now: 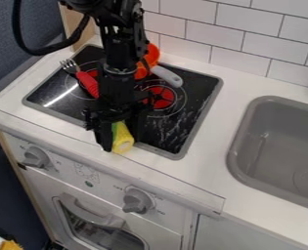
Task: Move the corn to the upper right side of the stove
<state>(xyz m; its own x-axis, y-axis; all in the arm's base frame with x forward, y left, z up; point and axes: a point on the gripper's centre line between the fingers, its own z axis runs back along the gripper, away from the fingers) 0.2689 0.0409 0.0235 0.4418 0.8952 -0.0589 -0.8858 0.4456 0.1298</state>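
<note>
We've got the corn [122,138] between the jaws at the stove's [196,95] front edge; whether they're clenched, we can't tell. A loose hold could drop it, and swinging low could clip that grey handle [167,76].

The hand [122,137] partly hides the corn [122,142]; the right edge crops the sink [260,146].

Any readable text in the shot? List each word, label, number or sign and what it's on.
None I can read with confidence. Too small or blurred:
Print by the left knob, on the front panel.
Print by the right knob, same panel.
Pale marks between the knobs, above a green dot.
</note>
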